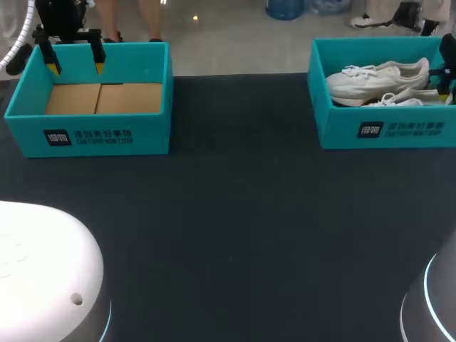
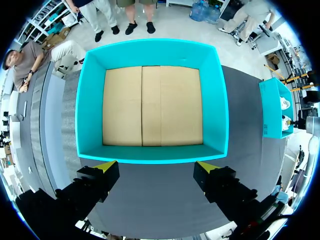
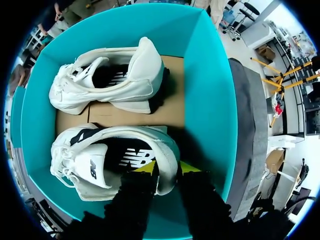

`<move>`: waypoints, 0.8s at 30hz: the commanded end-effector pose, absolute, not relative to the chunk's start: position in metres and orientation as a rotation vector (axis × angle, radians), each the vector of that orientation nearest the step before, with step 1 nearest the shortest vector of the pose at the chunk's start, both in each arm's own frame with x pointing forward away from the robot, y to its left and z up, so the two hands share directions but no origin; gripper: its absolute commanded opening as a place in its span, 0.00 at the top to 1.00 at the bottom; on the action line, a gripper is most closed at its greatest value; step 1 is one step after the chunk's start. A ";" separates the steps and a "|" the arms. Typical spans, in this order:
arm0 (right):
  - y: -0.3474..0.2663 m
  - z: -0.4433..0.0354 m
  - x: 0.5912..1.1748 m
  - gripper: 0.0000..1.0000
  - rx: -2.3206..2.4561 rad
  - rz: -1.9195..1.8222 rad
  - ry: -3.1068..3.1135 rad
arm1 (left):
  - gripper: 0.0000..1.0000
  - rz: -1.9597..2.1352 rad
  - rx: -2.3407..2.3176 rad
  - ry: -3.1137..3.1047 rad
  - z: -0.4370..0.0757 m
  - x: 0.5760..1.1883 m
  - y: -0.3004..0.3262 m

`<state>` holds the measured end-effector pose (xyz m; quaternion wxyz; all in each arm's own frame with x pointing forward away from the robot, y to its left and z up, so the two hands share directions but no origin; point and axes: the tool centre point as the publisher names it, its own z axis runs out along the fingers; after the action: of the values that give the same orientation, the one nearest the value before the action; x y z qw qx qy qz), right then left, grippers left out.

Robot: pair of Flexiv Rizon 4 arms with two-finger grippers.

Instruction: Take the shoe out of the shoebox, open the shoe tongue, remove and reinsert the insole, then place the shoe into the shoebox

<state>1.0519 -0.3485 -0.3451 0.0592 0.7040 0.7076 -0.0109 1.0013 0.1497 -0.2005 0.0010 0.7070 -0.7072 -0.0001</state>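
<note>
While hanging over the rim of an empty shoebox (image 1: 107, 135) at far left of the table (image 1: 235, 214): left gripper (image 2: 156, 167), fingers spread wide, nothing between. Packed in the right-hand shoebox (image 1: 342, 132), on its cardboard floor: two white shoes, second shoe (image 3: 115, 82) beside nearer shoe (image 3: 95, 165). Astride the latter's heel: right gripper (image 3: 166, 169), one finger inside, one outside, seemingly pinching the heel wall.

dark matte table (image 1: 235, 214), soft even light across top
</note>
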 end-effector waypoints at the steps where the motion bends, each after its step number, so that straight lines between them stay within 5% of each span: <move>1: -0.340 -0.350 1.050 1.00 2.130 -0.035 2.137 | 0.00 -0.001 2.220 -2.221 -0.200 1.001 0.150; 24: -0.343 -0.290 1.067 1.00 2.150 -0.021 2.054 | 0.00 -0.001 2.220 -2.221 -0.200 1.001 0.150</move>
<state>1.0647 -0.3455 -0.3074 0.0851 0.7193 0.6894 -0.0007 1.0014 0.1497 -0.2005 0.0010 0.7070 -0.7072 -0.0001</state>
